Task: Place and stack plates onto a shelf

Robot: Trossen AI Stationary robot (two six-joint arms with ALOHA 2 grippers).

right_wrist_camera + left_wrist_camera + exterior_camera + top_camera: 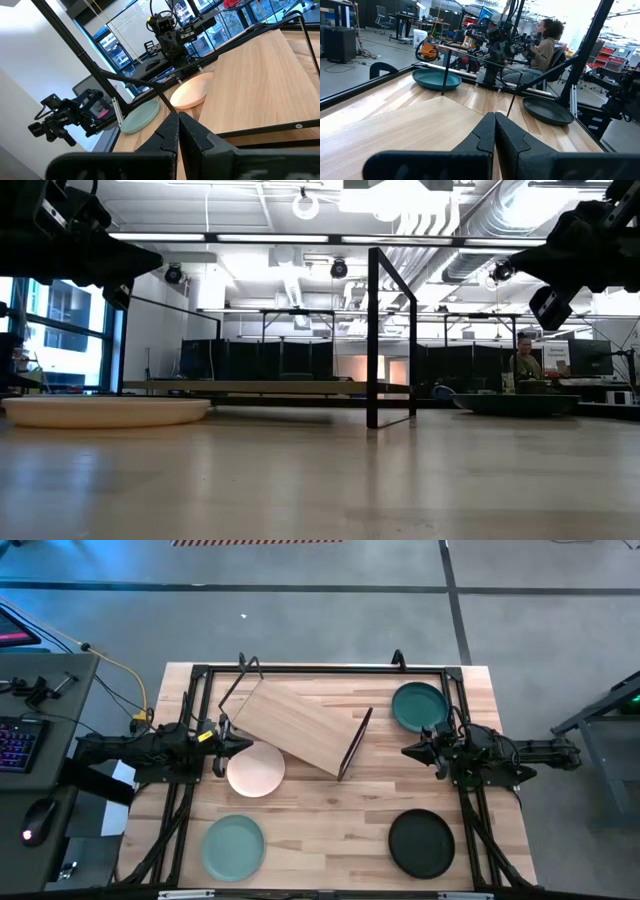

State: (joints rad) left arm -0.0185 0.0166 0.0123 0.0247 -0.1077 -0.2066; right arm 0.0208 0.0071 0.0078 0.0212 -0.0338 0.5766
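A: Risk? Shelf (298, 723) sits skewed at centre; I'd nudge it pushing a plate on.
B: Jaws?
A: Left gripper (222, 739) and right gripper (410, 751) both pressed together, empty. Pink plate (255, 769) touches the shelf edge; teal plate (419, 705) upper right.
B: Surface, room?
A: Butcher-block surface (330, 815); a person (545, 44) seated beyond it.

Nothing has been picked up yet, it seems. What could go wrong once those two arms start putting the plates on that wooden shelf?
Three guesses. The shelf sits askew, so plates could land near an edge. The pink plate lies tight against its corner; the left claw, shut beside it, might bump the board when grabbing. The teal plate lies beyond the shelf's black frame end, which the right claw, also shut, must clear.
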